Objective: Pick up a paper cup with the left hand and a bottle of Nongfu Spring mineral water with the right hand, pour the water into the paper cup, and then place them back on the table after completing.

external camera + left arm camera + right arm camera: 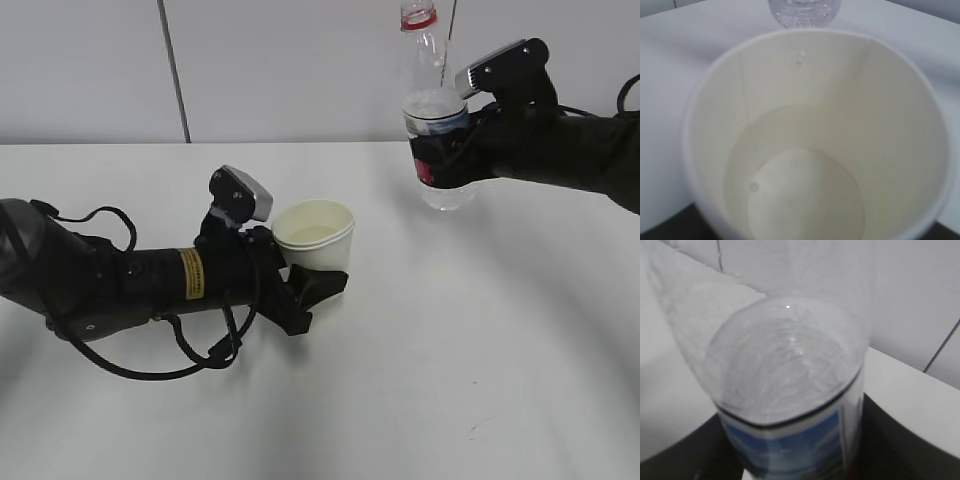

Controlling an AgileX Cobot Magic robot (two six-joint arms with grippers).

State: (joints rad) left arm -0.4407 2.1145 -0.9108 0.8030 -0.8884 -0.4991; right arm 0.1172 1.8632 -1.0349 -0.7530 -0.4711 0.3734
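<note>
Paper cup (314, 238) is seen upright at worktop centre-left, approx. level w/ the left arm, its base hidden behind the gripper fingers; contact w/ the worktop (450, 380) cannot be confirmed. Water (800, 195) is noted in the cup bottom, shallow and clear, w/ droplets on the inner wall in the left wrist view. Cup is clamped by the left gripper (300, 290), fingers pressed against its lower wall on either side. Left arm is laid low along the worktop, yellow sticker (190, 273) facing the camera, grey camera block (243, 193) above the wrist.

Bottle (435, 130) is held upright, to the right of and behind the cup, well apart from it. Cap is off; a red ring is seen at the neck. Bottle is partly filled: water level is observed approx. at the top of the blue-and-red label (790, 445). Bottle base appears raised just above the worktop, though this is not certain. Right gripper (440, 150) is closed around the labelled mid-section, pinching the bottle from the right side. Right arm enters from the right edge.

Background: pale wall panels w/ a dark vertical seam (175, 70).
</note>
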